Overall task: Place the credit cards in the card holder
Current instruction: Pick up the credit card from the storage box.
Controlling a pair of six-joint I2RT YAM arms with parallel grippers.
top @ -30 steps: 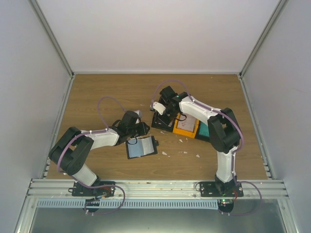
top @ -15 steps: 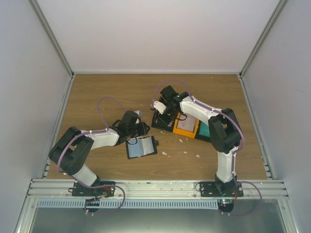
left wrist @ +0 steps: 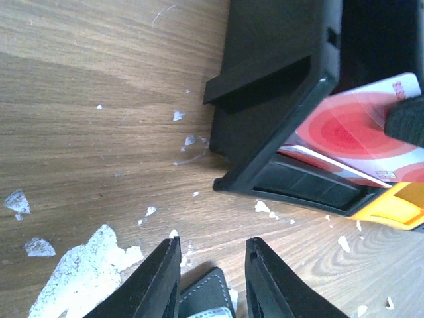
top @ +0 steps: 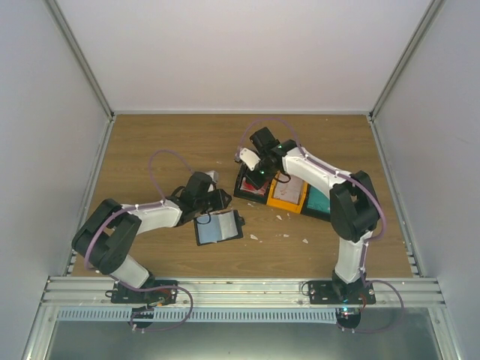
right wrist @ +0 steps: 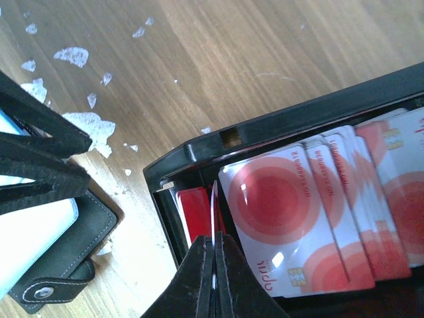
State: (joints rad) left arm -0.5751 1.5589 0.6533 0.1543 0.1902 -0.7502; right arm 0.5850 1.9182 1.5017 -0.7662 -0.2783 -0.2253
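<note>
The black card holder [top: 217, 229] lies open on the table, pale panel up; it also shows in the right wrist view [right wrist: 69, 262]. My left gripper [top: 216, 201] is open at its far edge, and a stitched corner of the holder [left wrist: 207, 298] lies between the fingers [left wrist: 162, 281]. My right gripper [top: 255, 178] is over the black bin [top: 241, 189] and is shut [right wrist: 214, 244] on one red-and-white credit card [right wrist: 214, 199], seen edge-on. Several more red-and-white credit cards [right wrist: 298, 218] lie fanned in that bin [right wrist: 265, 126].
An orange bin [top: 287, 198] and a teal one [top: 319, 204] sit right of the black bin. White paper scraps [top: 281, 217] lie on the wood, with a larger patch [left wrist: 86, 271] beside my left fingers. Walls enclose the table on three sides.
My right gripper has moved slightly toward the back over the black bin, and has shut on the card. My left arm has barely moved.
</note>
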